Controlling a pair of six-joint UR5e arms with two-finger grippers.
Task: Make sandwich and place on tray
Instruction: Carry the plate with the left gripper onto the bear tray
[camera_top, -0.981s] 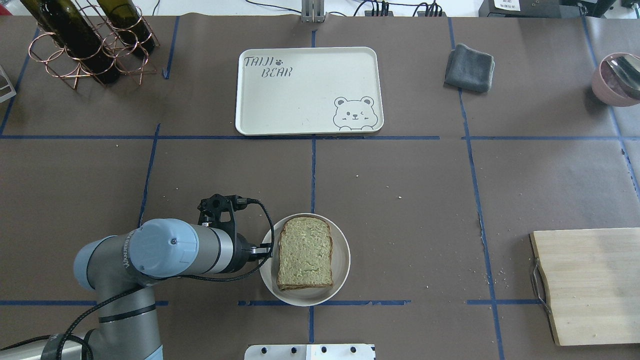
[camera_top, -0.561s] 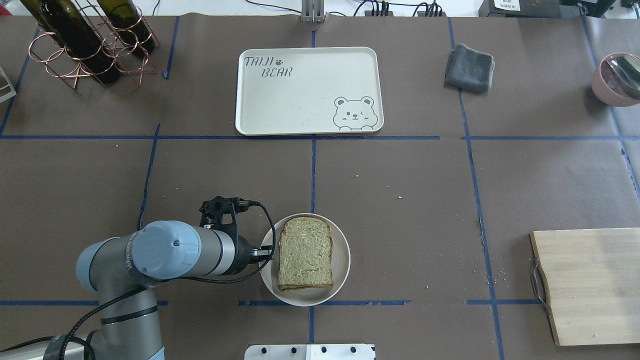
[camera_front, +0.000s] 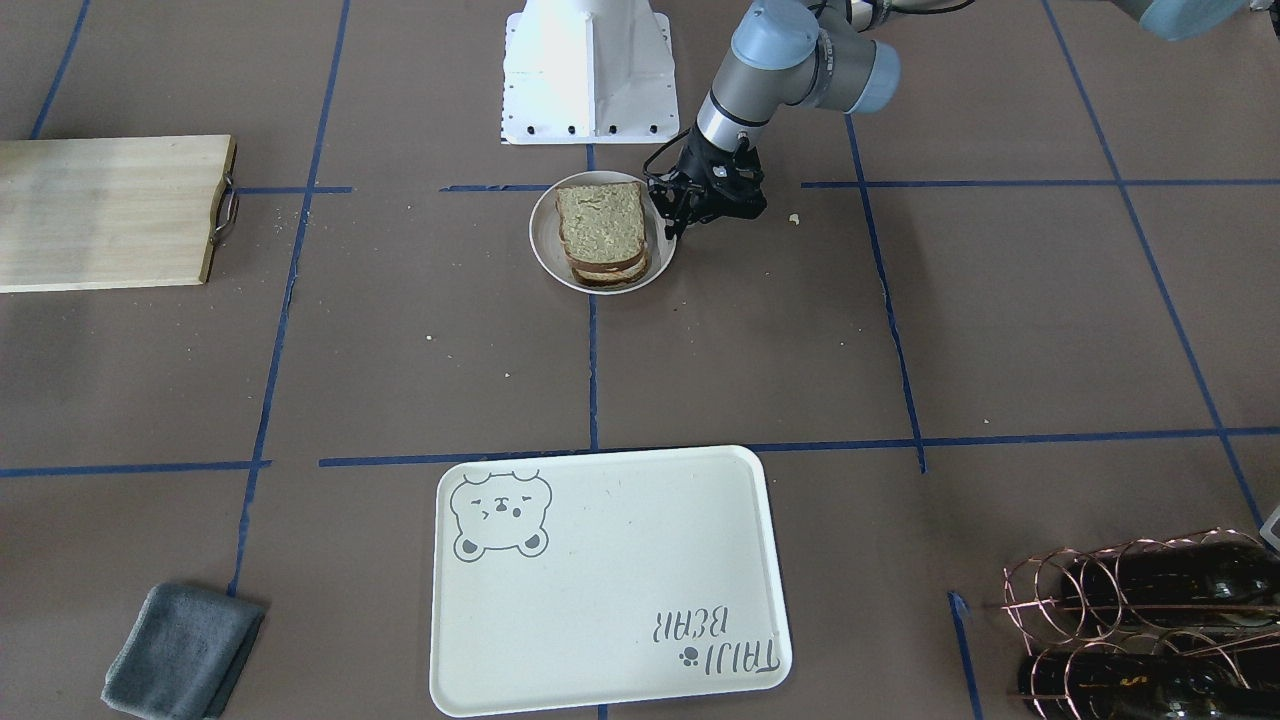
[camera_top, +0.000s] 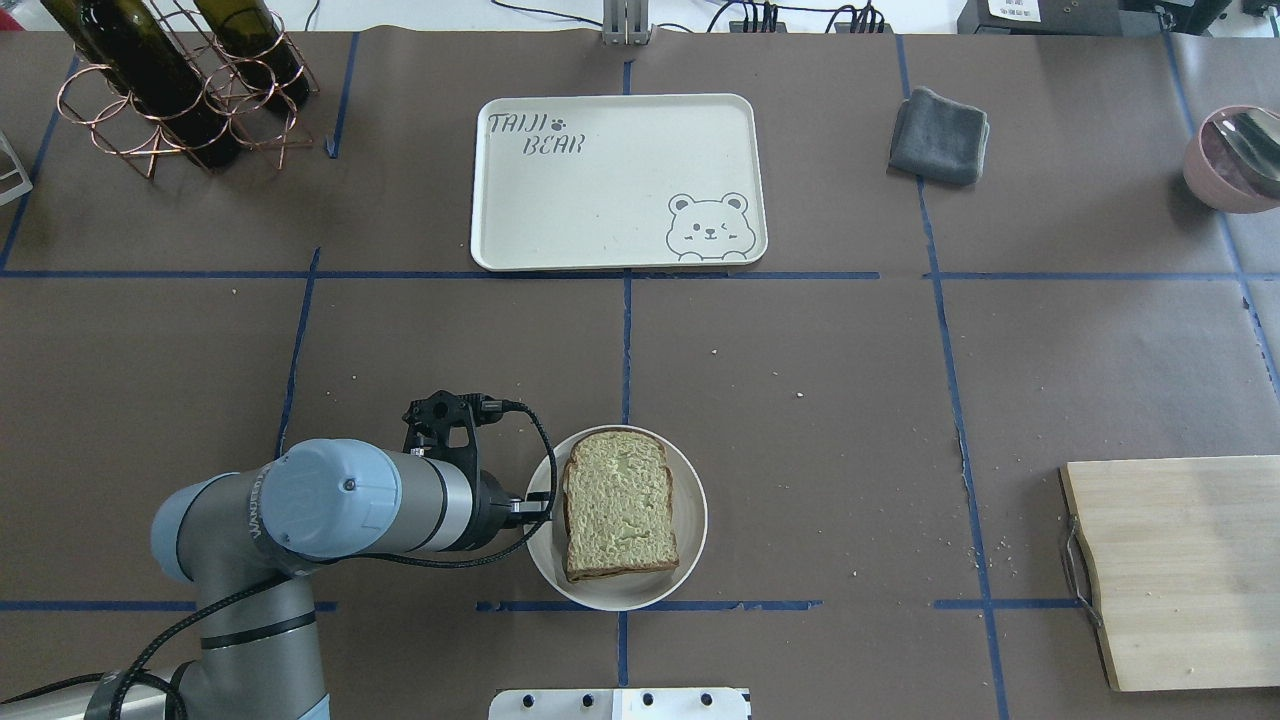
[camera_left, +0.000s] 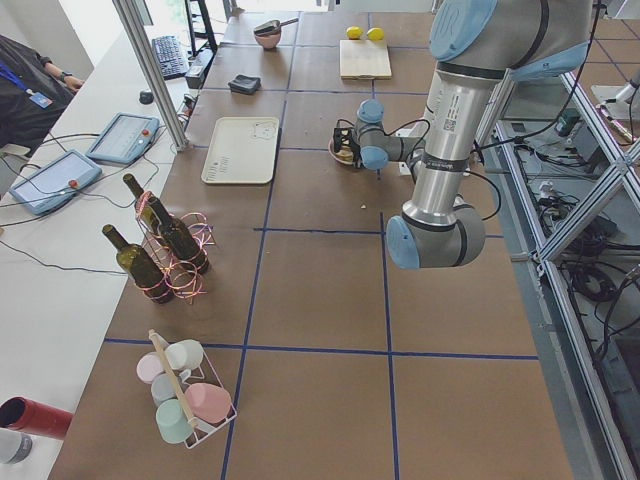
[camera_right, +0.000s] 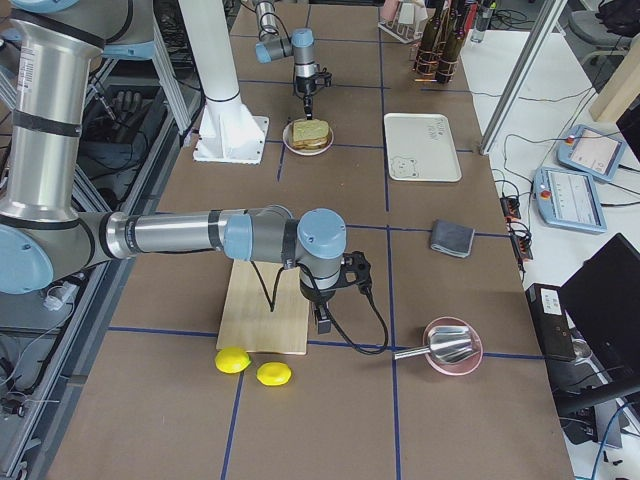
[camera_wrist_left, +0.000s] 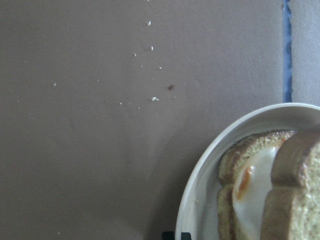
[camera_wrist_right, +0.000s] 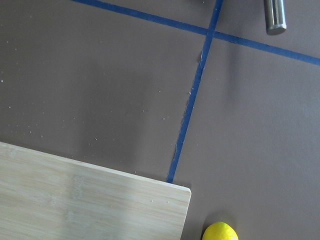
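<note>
The sandwich (camera_top: 620, 505) sits on a round white dish (camera_top: 610, 597), well apart from the tray (camera_top: 620, 180) lettered "TAIJI BEAR"; the left hand (camera_top: 538, 508) grips the dish rim; the right hand (camera_right: 321, 326) is open and empty

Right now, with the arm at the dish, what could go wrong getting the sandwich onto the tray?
1. The left gripper meets the dish at one rim only; lifted, it could tip.
2. The sandwich is a loose stack, top slice offset; it may slide apart.
3. The tray is about a dish's width off: a gap to cross.
</note>
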